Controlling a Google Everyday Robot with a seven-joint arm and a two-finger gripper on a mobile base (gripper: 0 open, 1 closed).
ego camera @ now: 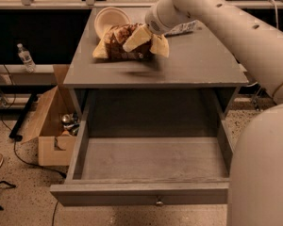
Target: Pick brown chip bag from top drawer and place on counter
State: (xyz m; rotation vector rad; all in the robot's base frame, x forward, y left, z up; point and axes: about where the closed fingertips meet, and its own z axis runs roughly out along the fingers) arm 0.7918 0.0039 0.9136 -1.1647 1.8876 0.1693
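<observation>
The brown chip bag (119, 42) is over the back left of the counter (193, 65), and a blurred shadow lies on the counter in front of it. My gripper (146, 39) comes in from the upper right and is open at the bag's right end, its pale fingers (136, 37) across the bag. The top drawer (151, 159) is pulled fully open below the counter and holds nothing. Its front panel with the round knob (158, 202) is nearest the camera.
A white bowl (111, 18) stands on the counter just behind the bag. A white-labelled item (185, 29) lies at the counter's back right, behind my arm. A cardboard box (49, 126) with metal items stands on the floor left of the cabinet. A plastic bottle (24, 56) stands farther left.
</observation>
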